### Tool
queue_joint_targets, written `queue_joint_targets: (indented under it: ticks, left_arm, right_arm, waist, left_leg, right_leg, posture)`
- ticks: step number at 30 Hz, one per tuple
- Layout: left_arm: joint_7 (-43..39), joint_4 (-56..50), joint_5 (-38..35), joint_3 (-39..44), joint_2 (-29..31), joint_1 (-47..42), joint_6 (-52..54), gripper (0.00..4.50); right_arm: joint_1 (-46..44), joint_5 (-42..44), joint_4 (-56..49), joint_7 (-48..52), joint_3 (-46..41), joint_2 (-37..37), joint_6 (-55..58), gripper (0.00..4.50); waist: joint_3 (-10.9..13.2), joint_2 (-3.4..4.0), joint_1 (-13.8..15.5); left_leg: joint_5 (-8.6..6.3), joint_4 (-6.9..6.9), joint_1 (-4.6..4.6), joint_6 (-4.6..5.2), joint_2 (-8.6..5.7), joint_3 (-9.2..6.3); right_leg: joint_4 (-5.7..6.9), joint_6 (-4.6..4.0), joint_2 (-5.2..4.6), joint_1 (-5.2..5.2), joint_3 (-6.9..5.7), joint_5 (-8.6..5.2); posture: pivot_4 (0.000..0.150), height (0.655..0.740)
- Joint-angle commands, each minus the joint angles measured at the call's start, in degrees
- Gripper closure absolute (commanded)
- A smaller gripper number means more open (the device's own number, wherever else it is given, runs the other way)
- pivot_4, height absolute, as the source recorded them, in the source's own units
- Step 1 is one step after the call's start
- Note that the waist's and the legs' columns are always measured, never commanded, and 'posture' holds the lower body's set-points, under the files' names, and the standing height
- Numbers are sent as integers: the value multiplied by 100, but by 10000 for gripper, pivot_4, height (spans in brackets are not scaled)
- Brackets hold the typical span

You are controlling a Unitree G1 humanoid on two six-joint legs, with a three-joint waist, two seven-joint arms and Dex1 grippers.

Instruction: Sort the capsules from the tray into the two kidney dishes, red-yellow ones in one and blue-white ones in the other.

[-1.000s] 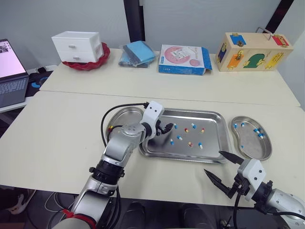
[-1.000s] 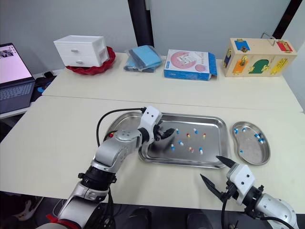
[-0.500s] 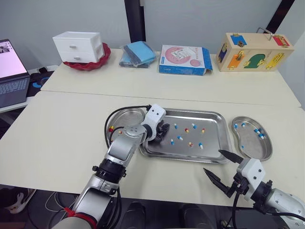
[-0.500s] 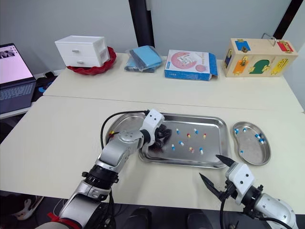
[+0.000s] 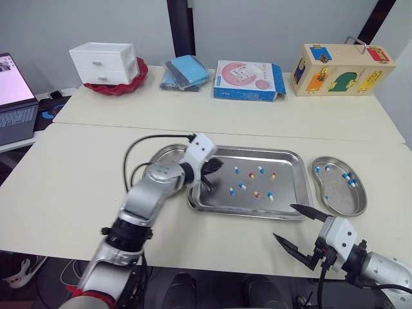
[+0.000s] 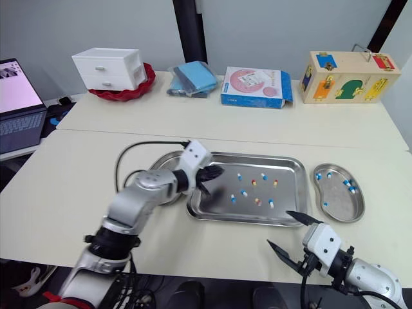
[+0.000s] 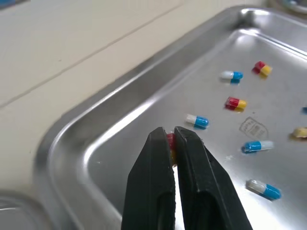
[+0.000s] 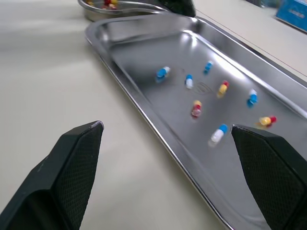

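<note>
The left gripper point(image 7: 167, 132) sits over the left end of the tray point(image 5: 291, 196), fingers clamped on a red-yellow capsule point(image 7: 170, 140) (pinched right at the tips). Loose capsules point(image 5: 252, 185) of both kinds lie scattered mid-tray. The right gripper point(image 5: 284, 222) hovers by the tray's front right corner, fingers spread wide, holding nothing. Blue-white capsules point(image 5: 348, 176) lie in the right kidney dish point(image 5: 340, 201); the left kidney dish point(image 5: 166, 154) lies just beside the tray's left end.

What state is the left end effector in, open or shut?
Shut: the left end effector pinches a red-yellow capsule over the tray.
</note>
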Motion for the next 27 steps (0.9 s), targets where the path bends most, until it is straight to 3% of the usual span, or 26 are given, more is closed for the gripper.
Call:
queue_joint_targets:
  ticks: [1, 9, 14, 22, 27]
  left_arm:
    - [-113, -673, -343, 762, 551, 221, 568, 44676]
    - [153, -1571, -701, 2010, 1299, 877, 1297, 44676]
    - [314, -1662, -743, 2175, 1315, 1256, 1220, 44676]
    - [326, -1156, -788, 2138, 1317, 1138, 805, 44676]
    - [78, -865, -717, 1997, 1521, 1162, 282, 30786]
  right_arm:
    - [-275, 181, 36, 362, 272, -37, -316, 0]
    - [-1116, 220, 469, 583, 935, 206, -415, 0]
    - [-1500, 132, 760, 642, 1141, 281, -485, 0]
    - [-1804, 163, 897, 553, 1294, 390, -431, 0]
    - [-1844, 143, 873, 516, 1337, 419, -419, 0]
  waist:
    - [1, 2, -11]
    - [10, -8, 42]
    - [10, -8, 35]
    - [10, -7, 29]
    - [11, -7, 24]
  left_leg:
    - [0, 0, 1, 0, 2, 0]
    - [0, 6, -9, 0, -1, -6]
    - [0, 6, -9, 0, -1, -10]
    - [0, 6, -8, -1, 0, -10]
    - [0, 6, -8, -1, 0, -9]
  right_leg:
    - [0, 0, 1, 0, 1, 0]
    - [-2, 0, -3, -1, -7, 0]
    - [-1, 0, -3, -1, -11, 0]
    - [2, -1, -2, -4, -11, 0]
    - [2, -1, -3, -4, -10, 0]
  posture:
    - [1500, 7312]
    - [1500, 7312]
    - [1500, 7312]
    - [1500, 7312]
    - [1500, 7312]
